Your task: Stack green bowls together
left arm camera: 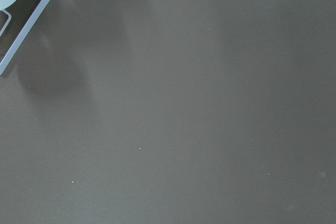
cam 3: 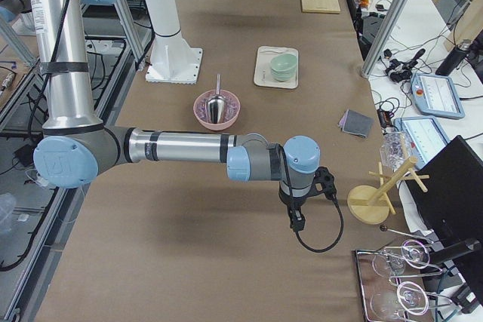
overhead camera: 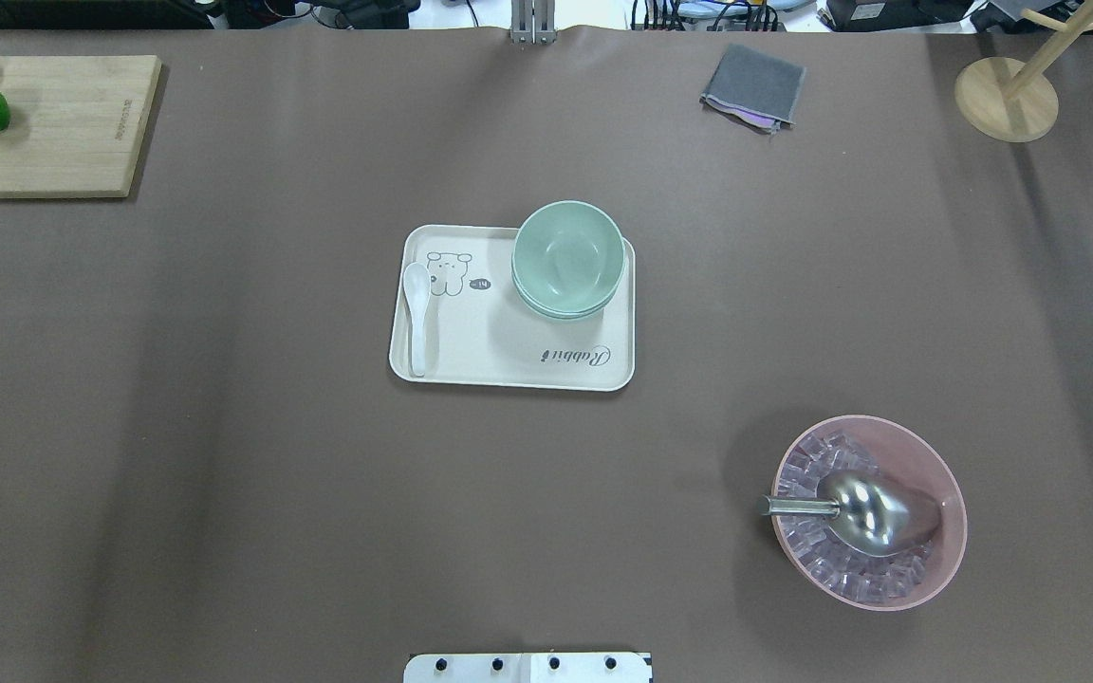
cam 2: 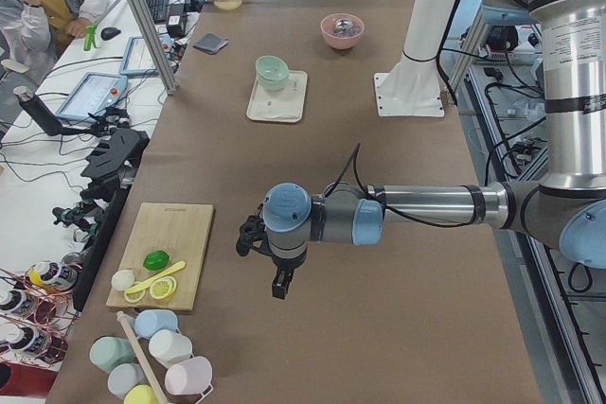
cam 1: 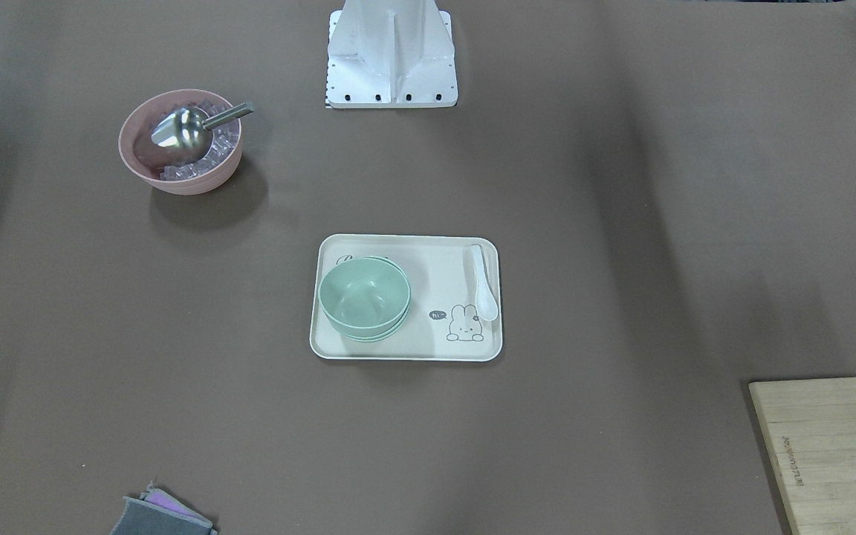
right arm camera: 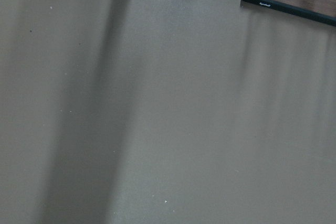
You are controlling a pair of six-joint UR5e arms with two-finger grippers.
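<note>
On the brown table (overhead camera: 224,493), the green bowls (overhead camera: 567,261) are being held in one nested pile by the cream tray (overhead camera: 471,332), far off and midway between the left gripper (cam 2: 281,283) and the right gripper (cam 3: 296,220), whose spread cannot be told.
</note>
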